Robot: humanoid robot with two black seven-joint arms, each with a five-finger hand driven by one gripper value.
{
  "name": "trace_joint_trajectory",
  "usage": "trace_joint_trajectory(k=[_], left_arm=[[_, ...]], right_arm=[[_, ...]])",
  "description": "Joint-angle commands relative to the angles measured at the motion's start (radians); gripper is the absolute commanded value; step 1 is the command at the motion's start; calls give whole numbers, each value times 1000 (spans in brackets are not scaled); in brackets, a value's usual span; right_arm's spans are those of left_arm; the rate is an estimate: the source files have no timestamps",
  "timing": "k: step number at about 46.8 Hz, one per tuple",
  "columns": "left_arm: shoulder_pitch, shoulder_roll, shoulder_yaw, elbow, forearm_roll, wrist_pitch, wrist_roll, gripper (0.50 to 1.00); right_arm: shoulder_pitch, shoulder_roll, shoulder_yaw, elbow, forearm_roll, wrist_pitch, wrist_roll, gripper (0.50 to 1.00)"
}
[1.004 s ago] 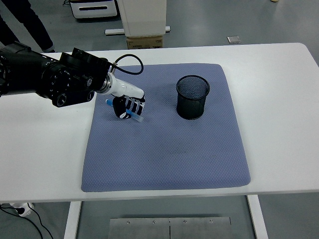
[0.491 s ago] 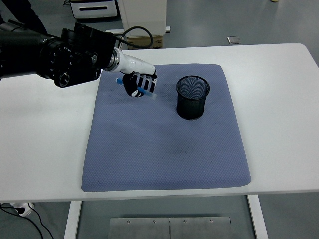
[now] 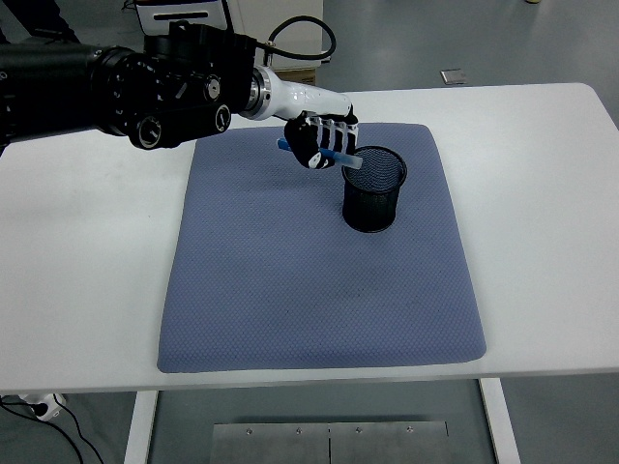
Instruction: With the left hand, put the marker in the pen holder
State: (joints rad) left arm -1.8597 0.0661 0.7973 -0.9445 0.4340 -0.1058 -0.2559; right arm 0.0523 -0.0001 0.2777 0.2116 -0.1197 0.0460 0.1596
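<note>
One blue marker (image 3: 345, 159) sits clenched in the left hand (image 3: 324, 142), its tip over the pen holder (image 3: 373, 189) rim

The open mouth of the pen holder (image 3: 374, 188) is being partly overhung on its left rim by the left hand (image 3: 323, 141), whose fingers are being kept curled around the marker (image 3: 340, 157); the marker's tip is being held just over that rim. The right and near parts of the mouth are being left unobstructed from above. The blue mat (image 3: 319, 290) in front of the pen holder is being left bare, and so is the white table (image 3: 542, 193) to the right of the pen holder. The space left of the pen holder is being crossed by the black left arm (image 3: 116, 87).
</note>
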Motion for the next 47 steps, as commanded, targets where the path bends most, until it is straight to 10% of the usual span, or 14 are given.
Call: trace_joint_trajectory(k=[1, 47], left_arm=[[5, -2, -24, 9, 0, 0, 0, 500], [223, -46, -323, 96, -296, 17, -8, 500]], right_arm=[[0, 0, 0, 0, 0, 0, 0, 1000], [0, 0, 0, 0, 0, 0, 0, 1000]])
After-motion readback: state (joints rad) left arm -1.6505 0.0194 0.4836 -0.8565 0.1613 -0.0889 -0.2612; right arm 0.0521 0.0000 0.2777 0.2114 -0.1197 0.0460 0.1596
